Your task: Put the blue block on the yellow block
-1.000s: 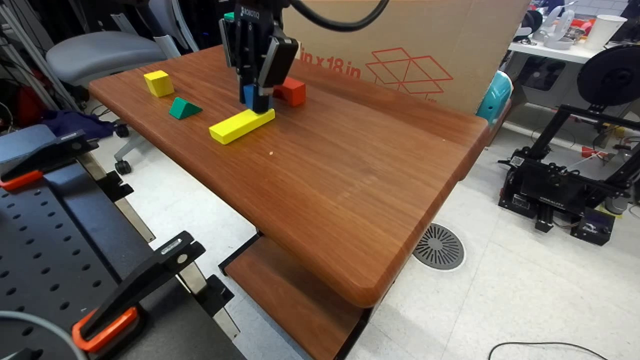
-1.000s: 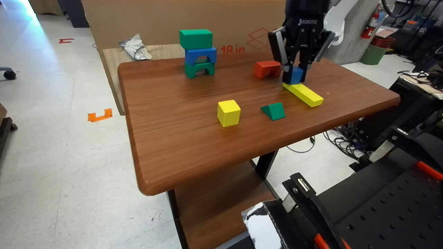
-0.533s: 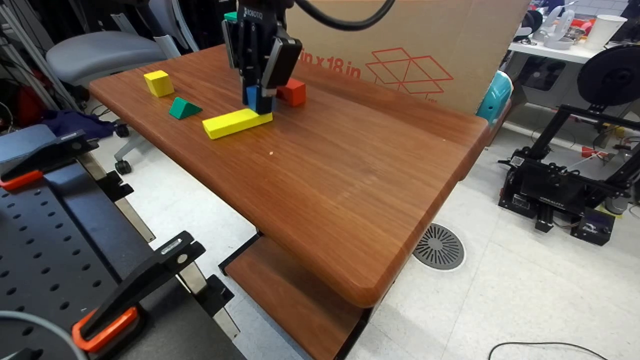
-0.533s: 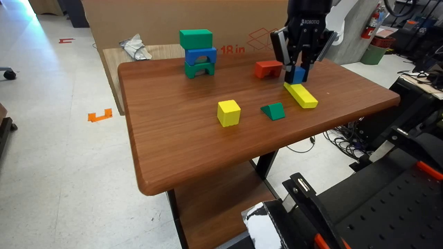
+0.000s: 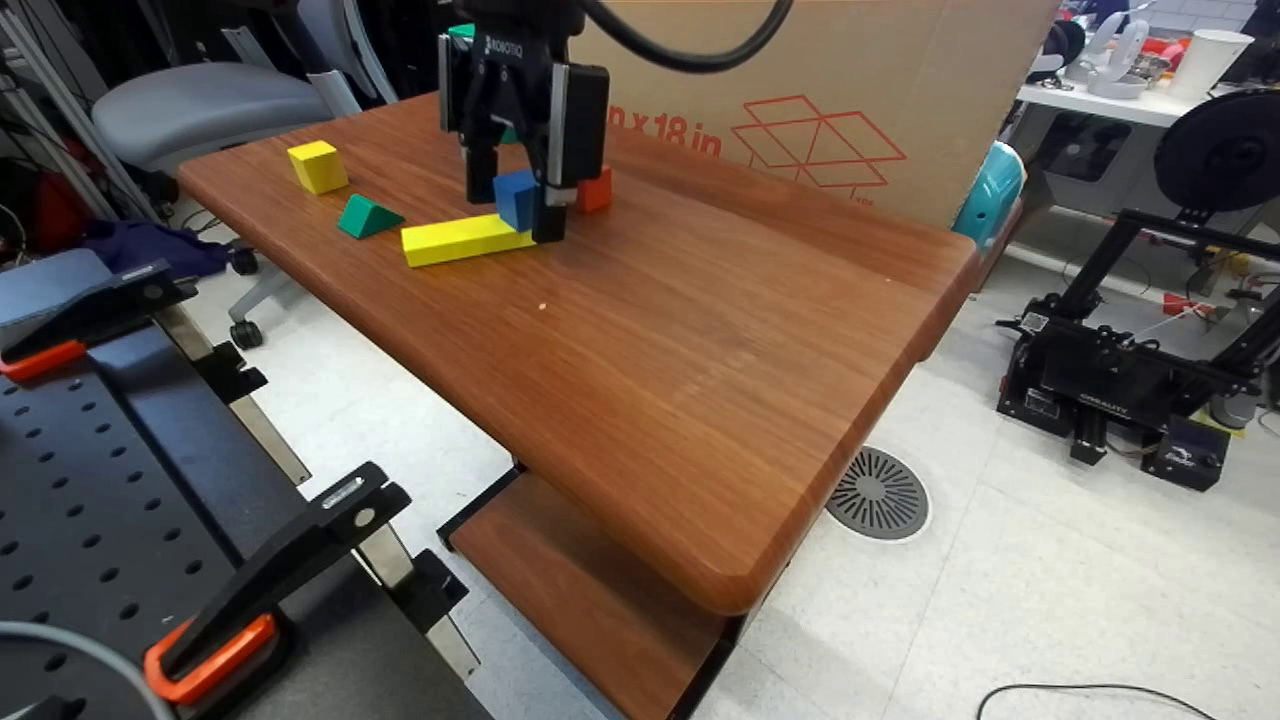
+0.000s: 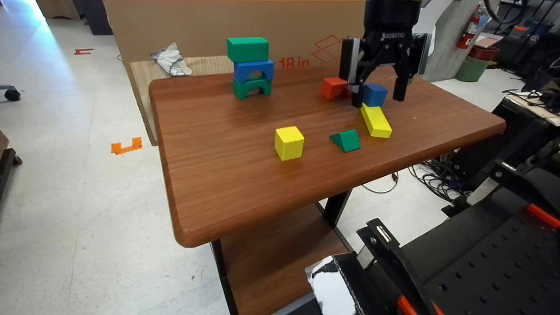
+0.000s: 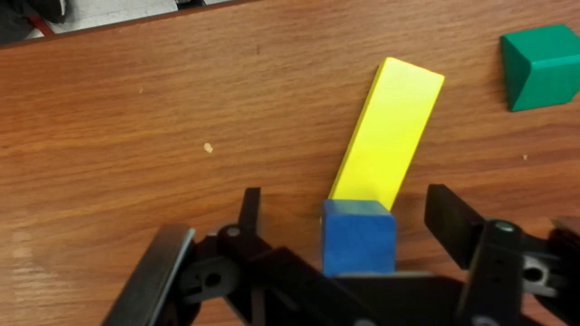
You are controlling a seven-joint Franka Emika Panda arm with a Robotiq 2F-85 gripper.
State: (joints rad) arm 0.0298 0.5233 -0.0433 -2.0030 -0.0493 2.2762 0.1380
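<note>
The blue block (image 7: 359,244) rests on one end of the long yellow block (image 7: 389,136), which lies flat on the table. In both exterior views the blue block (image 5: 514,200) (image 6: 375,95) appears upright on top of the yellow block (image 5: 455,242) (image 6: 377,123). My gripper (image 7: 346,192) stands open around the blue block, with a visible gap on either side of it in the wrist view. In an exterior view, one finger of the gripper (image 6: 378,99) looks close to the cube and the other is well apart. The cube's lower part is partly hidden by the gripper body in the wrist view.
A red arch block (image 6: 334,87) sits just behind the gripper. Nearby lie a green triangular block (image 6: 345,141) and a small yellow cube (image 6: 289,143). A stack with a green block (image 6: 247,49) on top stands farther off. Behind the table is a cardboard box (image 5: 830,60).
The fingers have spread and let go of the blue block, which stays on the yellow block. Over the last second the yellow block's free end has swung round, and the blue block has turned slightly.
</note>
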